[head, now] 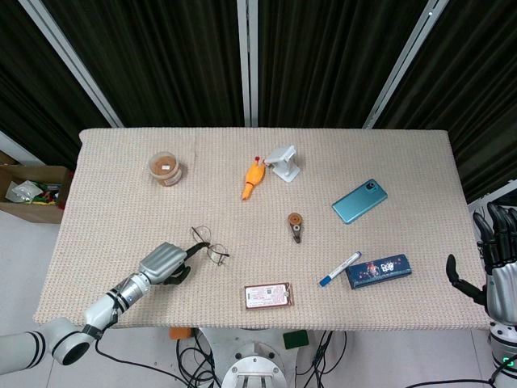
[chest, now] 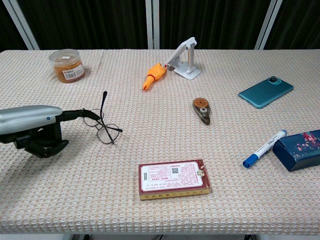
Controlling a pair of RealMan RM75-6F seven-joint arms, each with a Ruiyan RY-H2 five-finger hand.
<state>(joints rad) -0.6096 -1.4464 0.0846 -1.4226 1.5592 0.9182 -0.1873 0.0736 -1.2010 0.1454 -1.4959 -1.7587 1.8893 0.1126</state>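
Thin wire-rimmed glasses lie on the woven table cover, front left, one temple sticking up. My left hand rests low on the table just left of them. Its outstretched finger touches the glasses and the other fingers are curled under. My right hand shows only in the head view. It hangs off the table's right edge with fingers spread and holds nothing; the blue box is the nearest thing to it.
Back left stands a small jar. An orange chicken toy and a white stand are at back centre. A correction tape, teal phone, blue marker and red box lie about.
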